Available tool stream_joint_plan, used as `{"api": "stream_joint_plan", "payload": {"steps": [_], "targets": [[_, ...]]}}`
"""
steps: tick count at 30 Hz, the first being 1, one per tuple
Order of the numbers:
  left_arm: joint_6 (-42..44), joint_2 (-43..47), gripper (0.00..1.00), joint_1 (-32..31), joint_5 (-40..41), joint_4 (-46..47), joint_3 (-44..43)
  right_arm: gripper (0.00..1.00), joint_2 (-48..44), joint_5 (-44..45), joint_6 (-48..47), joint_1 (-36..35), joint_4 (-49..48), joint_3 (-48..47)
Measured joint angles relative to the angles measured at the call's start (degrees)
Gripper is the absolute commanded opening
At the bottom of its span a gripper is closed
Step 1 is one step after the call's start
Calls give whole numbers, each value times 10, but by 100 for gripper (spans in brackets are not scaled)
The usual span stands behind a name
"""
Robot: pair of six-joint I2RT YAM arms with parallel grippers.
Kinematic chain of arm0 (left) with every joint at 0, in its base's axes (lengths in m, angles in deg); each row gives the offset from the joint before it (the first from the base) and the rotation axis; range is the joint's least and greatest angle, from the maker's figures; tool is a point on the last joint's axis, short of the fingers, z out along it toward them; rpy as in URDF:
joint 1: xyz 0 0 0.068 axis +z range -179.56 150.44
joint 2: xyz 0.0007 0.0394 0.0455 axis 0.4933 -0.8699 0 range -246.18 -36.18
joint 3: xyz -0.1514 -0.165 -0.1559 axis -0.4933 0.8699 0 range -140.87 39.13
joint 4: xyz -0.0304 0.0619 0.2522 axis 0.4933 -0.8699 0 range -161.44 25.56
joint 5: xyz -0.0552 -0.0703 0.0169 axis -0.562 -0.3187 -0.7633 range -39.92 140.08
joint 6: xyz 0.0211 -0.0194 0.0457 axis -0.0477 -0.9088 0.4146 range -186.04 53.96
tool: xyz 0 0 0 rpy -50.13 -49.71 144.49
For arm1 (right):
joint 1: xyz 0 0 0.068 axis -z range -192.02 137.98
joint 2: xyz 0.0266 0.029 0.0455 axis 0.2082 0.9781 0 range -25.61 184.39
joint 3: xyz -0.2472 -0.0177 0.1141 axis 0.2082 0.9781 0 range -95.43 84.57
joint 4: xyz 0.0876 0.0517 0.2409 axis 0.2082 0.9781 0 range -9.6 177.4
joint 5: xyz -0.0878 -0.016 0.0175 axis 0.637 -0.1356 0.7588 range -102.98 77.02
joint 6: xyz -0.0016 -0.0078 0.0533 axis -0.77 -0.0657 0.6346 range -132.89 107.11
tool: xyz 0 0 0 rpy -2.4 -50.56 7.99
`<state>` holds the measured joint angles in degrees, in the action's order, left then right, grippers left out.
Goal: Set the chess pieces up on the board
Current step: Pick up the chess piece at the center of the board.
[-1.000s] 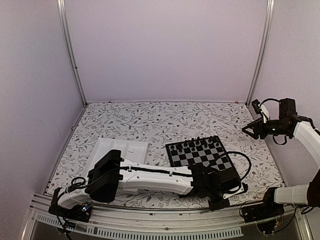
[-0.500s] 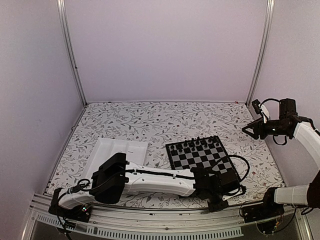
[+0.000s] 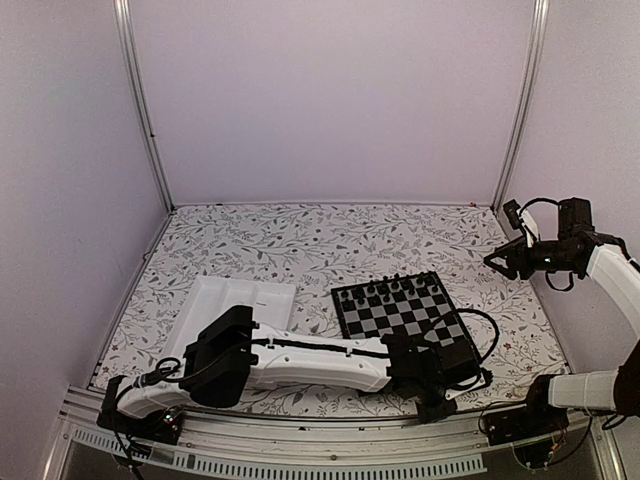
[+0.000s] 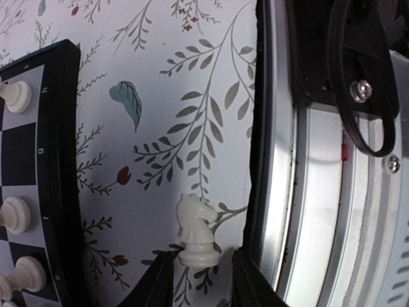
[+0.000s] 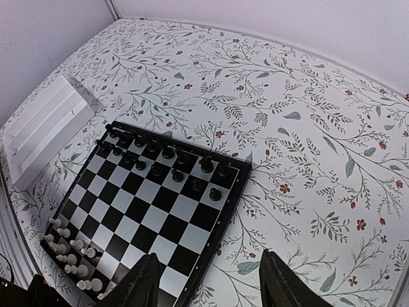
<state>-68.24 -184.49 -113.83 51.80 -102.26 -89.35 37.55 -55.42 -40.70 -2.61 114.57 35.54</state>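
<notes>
The board (image 3: 405,310) lies right of centre, with black pieces along its far rows and cream-white pieces (image 5: 64,246) at its near end. A white knight (image 4: 198,230) lies on the floral cloth between the board's black border (image 4: 61,160) and the metal rail. My left gripper (image 4: 201,284) is open, with a fingertip on each side of the knight's base and a gap on the rail side. It sits low by the board's near right corner (image 3: 440,395). My right gripper (image 3: 500,262) is open and empty, held high at the far right, looking down on the board (image 5: 160,204).
A white compartment tray (image 3: 235,305) lies left of the board, also in the right wrist view (image 5: 45,125). The metal rail (image 4: 319,192) and black cables (image 4: 358,77) run close beside the knight. My left arm stretches across the near edge of the table.
My left arm has shifted slightly right and settled lower near the board's near right corner. The right arm has not moved.
</notes>
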Motion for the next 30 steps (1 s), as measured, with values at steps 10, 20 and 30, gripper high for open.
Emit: {"api": "stream_joint_plan", "payload": {"steps": [10, 20, 30], "targets": [[-8, -3, 23, 4, -3, 12, 0, 56, 0, -2, 0, 0, 0, 0], [-8, -2, 15, 6, -6, 23, 4, 56, 0, -3, 0, 0, 1, 0], [-3, 176, 15, 7, 85, 159, 220, 57, 4, -50, 3, 0, 81, -93]]}}
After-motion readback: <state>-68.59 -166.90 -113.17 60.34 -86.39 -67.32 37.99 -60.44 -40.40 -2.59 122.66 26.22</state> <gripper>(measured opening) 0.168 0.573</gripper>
